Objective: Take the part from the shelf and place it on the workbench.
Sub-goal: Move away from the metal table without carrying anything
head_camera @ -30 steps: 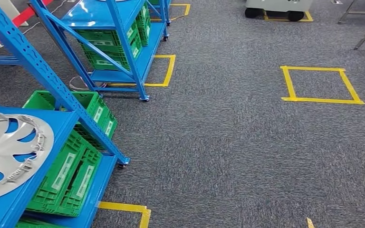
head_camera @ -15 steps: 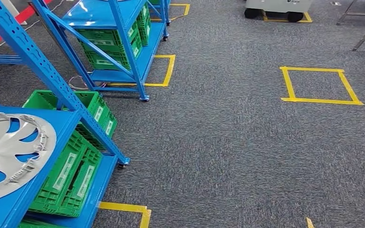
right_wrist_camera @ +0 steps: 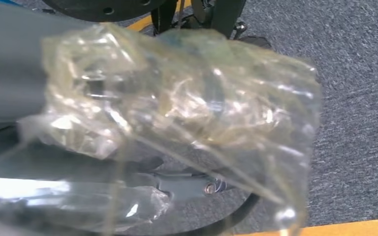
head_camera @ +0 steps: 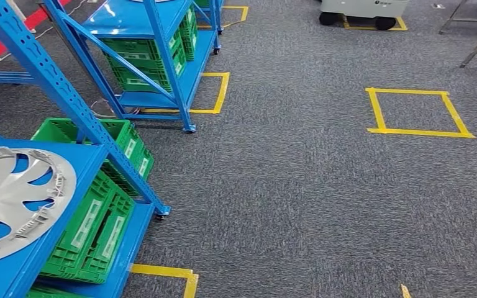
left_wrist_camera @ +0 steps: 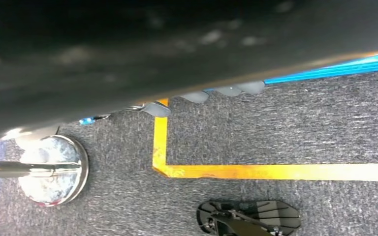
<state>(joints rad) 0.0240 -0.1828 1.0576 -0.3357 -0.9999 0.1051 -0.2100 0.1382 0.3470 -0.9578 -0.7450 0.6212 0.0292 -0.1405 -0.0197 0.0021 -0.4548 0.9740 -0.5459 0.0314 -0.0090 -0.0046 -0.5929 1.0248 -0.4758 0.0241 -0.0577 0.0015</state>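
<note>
We see three blue shelf racks on the grey carpet from the head view: a near rack (head_camera: 68, 108) at the left edge, a far rack (head_camera: 155, 43) behind it and parts of a third beyond. On the top deck of the near rack lies one silver wheel cover (head_camera: 15, 198), flat, cut off by the left border. Under that deck we count at least two green crates (head_camera: 93, 223), one beside the other on the lower deck; the far rack holds more green crates (head_camera: 146, 62), too stacked for us to count. One full square of yellow tape (head_camera: 419, 112) lies well apart on the carpet to the right, and parts of further tape squares sit at the racks' feet.

At our right hand (right_wrist_camera: 128, 162) is a crumpled clear plastic bag (right_wrist_camera: 187, 113), and what it is crumpled around we cannot make out; the bag covers the fingers, so how they lie we cannot tell. In the left wrist view the left hand (left_wrist_camera: 204, 96) shows as pale fingertips (left_wrist_camera: 231, 90) side by side above the carpet, near one yellow tape corner (left_wrist_camera: 161, 167); whether they are spread or curled we cannot tell. One round shiny metal foot (left_wrist_camera: 54, 169) stands close by.
</note>
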